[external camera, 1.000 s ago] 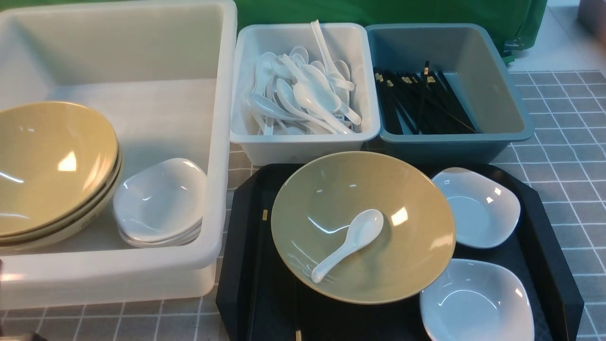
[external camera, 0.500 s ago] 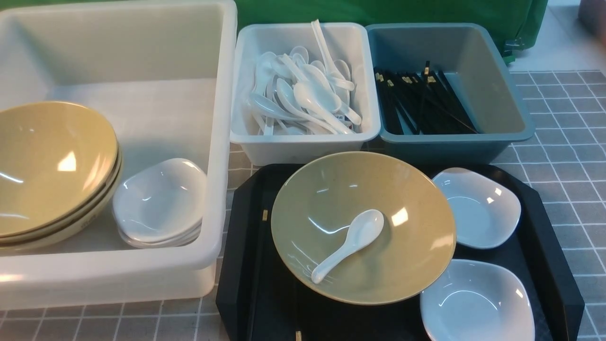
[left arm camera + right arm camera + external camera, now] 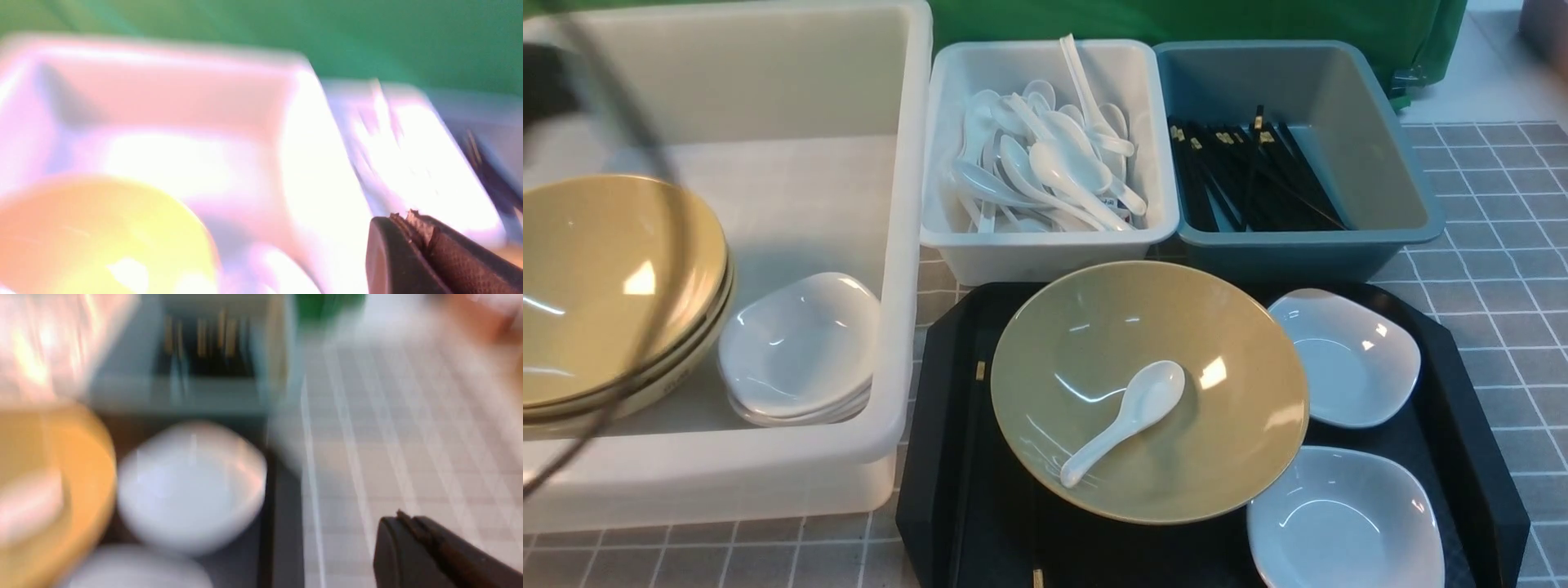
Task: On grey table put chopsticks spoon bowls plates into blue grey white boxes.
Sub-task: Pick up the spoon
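A grey table (image 3: 1503, 204) with a grid of thin white lines fills the scene, and a green backdrop (image 3: 1176, 20) hangs behind it. At the left stands a large white tub (image 3: 907, 245) holding a stack of yellow bowls (image 3: 613, 278) and, just beside it, a stack of white plates (image 3: 800, 343). A dark blurred shape (image 3: 547, 82) with a thin cable crosses the tub's far left corner. Near the front lies a black tray (image 3: 939, 490) carrying one yellow bowl (image 3: 1225, 425), two white plates (image 3: 1343, 359) at its right, and black chopsticks (image 3: 978, 371) along its left side. Behind the tray sit a pale bin (image 3: 1045, 253) heaped with white spoons and a blue-grey bin (image 3: 1380, 163) holding more chopsticks. A single white spoon (image 3: 1127, 416) rests inside the tray's bowl, scoop up, and the front and right wrist views show it. Both wrist views are heavily blurred. The left gripper (image 3: 402, 228) shows two dark fingers (image 3: 429, 261) above the tub's rim, near the pale bin. The right gripper (image 3: 398, 531) shows two dark fingers (image 3: 433, 559) above bare table, well apart from the nearest plate across the tray's edge. Both grippers' fingers are together.
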`<state>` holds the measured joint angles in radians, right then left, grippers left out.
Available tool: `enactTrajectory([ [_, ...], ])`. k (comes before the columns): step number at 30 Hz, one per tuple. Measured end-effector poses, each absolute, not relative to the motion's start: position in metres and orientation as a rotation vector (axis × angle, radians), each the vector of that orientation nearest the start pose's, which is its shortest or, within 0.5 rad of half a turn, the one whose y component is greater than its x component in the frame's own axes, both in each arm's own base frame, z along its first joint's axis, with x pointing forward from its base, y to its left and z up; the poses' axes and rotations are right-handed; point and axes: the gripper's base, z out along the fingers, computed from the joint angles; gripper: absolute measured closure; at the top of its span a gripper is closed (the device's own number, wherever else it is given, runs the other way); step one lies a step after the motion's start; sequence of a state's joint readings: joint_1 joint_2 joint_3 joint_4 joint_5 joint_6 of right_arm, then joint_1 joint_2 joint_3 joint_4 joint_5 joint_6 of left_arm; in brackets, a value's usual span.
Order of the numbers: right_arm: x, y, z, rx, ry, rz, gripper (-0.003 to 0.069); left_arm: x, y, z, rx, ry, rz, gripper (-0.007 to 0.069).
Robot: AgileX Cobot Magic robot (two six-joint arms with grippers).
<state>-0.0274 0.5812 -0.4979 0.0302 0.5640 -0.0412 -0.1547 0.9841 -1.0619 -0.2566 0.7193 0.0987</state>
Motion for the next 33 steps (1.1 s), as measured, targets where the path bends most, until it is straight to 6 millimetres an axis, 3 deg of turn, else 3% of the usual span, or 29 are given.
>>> enactTrajectory([
  [4, 0.118, 0.01, 0.262, -0.173, 2.251, 0.056, 0.0622, 0.23, -0.108, 0.376, 0.564, 2.314, -0.52, 0.0635],
  [5, 0.119, 0.011, 0.261, -0.188, 2.244, 0.058, 0.0622, 0.235, -0.112, 0.374, 0.58, 2.326, -0.531, 0.0635],
  [7, 0.12, 0.016, 0.255, -0.218, 2.225, 0.101, 0.0622, 0.25, -0.153, 0.359, 0.76, 2.39, -0.582, 0.0635],
  [10, 0.121, 0.02, 0.256, -0.259, 2.194, 0.116, 0.0622, 0.271, -0.201, 0.332, 0.954, 2.441, -0.51, 0.0628],
  [14, 0.122, 0.021, 0.256, -0.274, 2.186, 0.112, 0.0622, 0.287, -0.243, 0.299, 1.086, 2.529, -0.352, 0.0577],
  [17, 0.122, 0.021, 0.256, -0.275, 2.186, 0.112, 0.0622, 0.296, -0.262, 0.274, 1.172, 2.592, -0.245, 0.0486],
  [20, 0.122, 0.021, 0.256, -0.273, 2.185, 0.114, 0.0622, 0.308, -0.28, 0.239, 1.281, 2.696, -0.131, 0.0311],
  [22, 0.122, 0.021, 0.256, -0.272, 2.185, 0.115, 0.0622, 0.311, -0.283, 0.229, 1.3, 2.725, -0.108, 0.0262],
  [23, 0.121, 0.021, 0.256, -0.271, 2.185, 0.119, 0.0622, 0.315, -0.286, 0.218, 1.315, 2.753, -0.085, 0.0201],
  [25, 0.121, 0.021, 0.256, -0.267, 2.185, 0.124, 0.0622, 0.319, -0.288, 0.205, 1.324, 2.775, -0.061, 0.0166],
  [29, 0.121, 0.022, 0.257, -0.258, 2.185, 0.137, 0.0622, 0.321, -0.291, 0.201, 1.328, 2.774, -0.067, 0.0216],
  [33, 0.122, 0.022, 0.257, -0.256, 2.182, 0.138, 0.0622, 0.32, -0.292, 0.201, 1.331, 2.78, -0.098, 0.0451],
])
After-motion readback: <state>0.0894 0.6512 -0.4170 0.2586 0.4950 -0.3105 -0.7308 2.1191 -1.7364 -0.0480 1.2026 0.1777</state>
